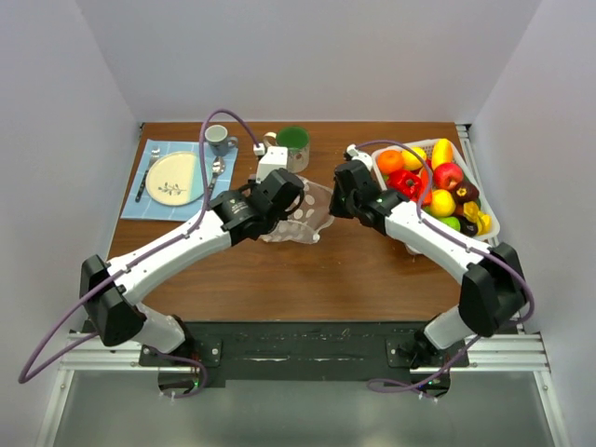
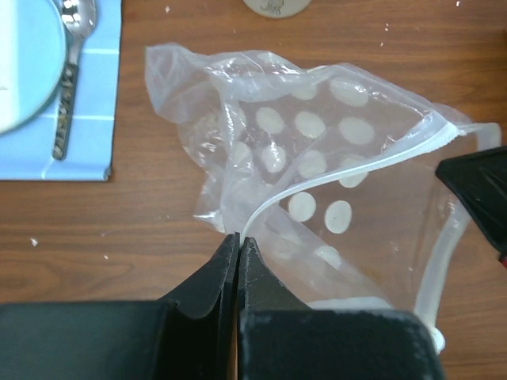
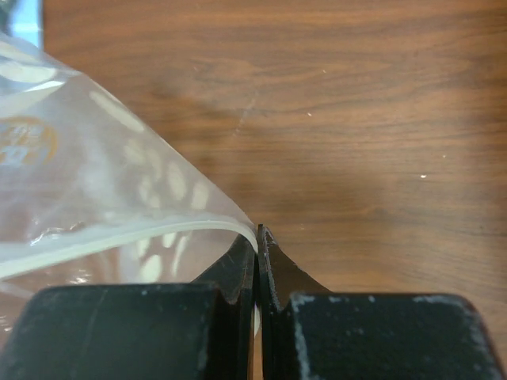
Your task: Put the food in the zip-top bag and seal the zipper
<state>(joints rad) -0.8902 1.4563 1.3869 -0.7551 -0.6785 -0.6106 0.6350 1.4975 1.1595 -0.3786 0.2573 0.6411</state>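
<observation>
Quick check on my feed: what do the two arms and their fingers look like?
Both the left arm and right arm have white links with black joint housings. A purple cable loops along each. The fingers are matte black, tapering to thin tips.

Plain pale walls [image 1: 307, 56] enclose a brown wooden table [image 1: 317, 270] under even light.

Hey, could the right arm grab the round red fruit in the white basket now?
Probably not yet. The right gripper is shut on the zipper of the zip-top bag, so it is busy. The round red fruit lies uncovered in the basket beside that arm, so once released the way looks open.
</observation>
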